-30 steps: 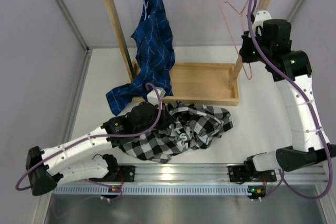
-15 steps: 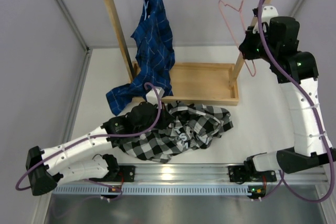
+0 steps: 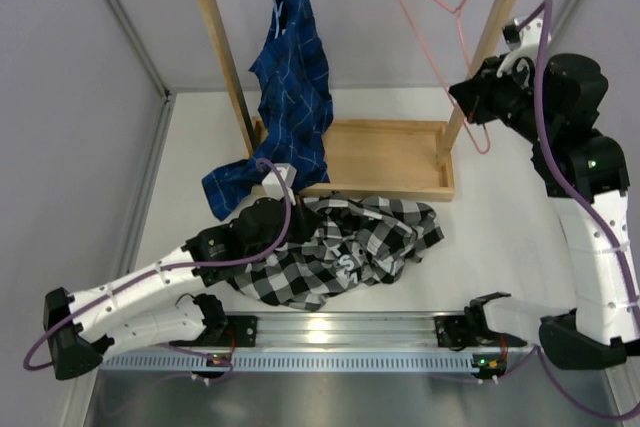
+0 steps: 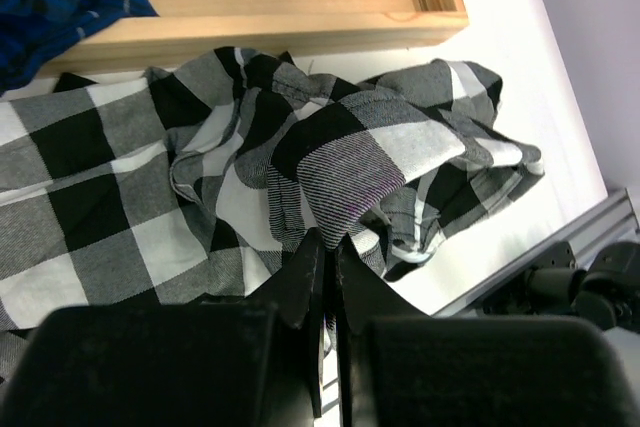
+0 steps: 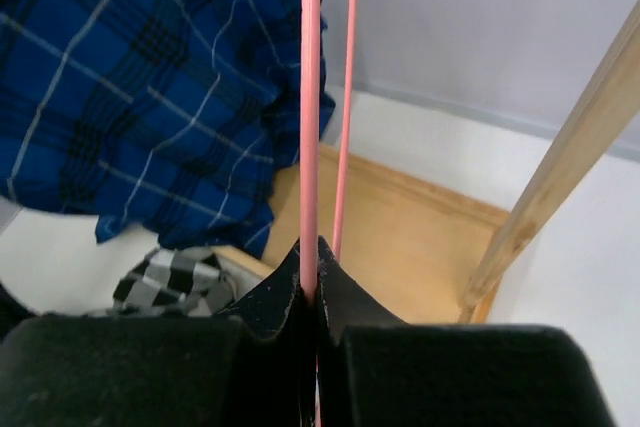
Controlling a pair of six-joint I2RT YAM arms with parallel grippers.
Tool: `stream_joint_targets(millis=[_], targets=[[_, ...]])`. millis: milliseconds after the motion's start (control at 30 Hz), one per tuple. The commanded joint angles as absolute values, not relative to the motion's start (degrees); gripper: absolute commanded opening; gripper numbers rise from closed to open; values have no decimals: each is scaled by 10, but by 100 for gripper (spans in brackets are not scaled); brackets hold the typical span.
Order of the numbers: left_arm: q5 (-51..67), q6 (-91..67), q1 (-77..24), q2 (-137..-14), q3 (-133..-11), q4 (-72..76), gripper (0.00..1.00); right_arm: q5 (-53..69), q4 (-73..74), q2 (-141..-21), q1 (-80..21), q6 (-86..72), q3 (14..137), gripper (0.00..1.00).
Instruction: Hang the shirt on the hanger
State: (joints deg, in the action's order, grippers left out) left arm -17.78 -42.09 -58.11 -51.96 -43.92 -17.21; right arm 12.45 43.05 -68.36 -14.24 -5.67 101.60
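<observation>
Shows the shirt [image 3: 340, 252] crumpled in a heap on the white table [image 3: 500, 237], just on the near side of the wooden rack [image 3: 385, 157], long axis running left to right. Shows the left gripper [image 4: 325, 247] low at the heap's left part, jaws pinched together on a fold of the checked fabric. Shows the hanger [image 5: 310, 97] up in the air at the far right, beside the rack's right post, with its thin wire clamped in the shut jaws of the right gripper [image 5: 310, 247]. Has its long axis tilted, from upper left to lower right in the top view, hook uppermost at the top rail. Shows a blue shirt [image 3: 292, 77] hanging at the rail's left end.
</observation>
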Motion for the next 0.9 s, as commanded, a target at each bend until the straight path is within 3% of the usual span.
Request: stream_joint_targets(millis=[0,200,400,867], targets=[[-231,-450,-579,-504,-433,-158,0,177,394,-603,-134,-68,936,0],[-228,-467,-547,-560,-469,-161,0,333,455,-438,-136,-37,756,0],[-90,-515,-447,-619,-475,-92,0,325,508,-290,-188,-55,659,0],[-6,-555,-400,-687,-500,-15,0,260,613,-212,-286,-116,561,0]])
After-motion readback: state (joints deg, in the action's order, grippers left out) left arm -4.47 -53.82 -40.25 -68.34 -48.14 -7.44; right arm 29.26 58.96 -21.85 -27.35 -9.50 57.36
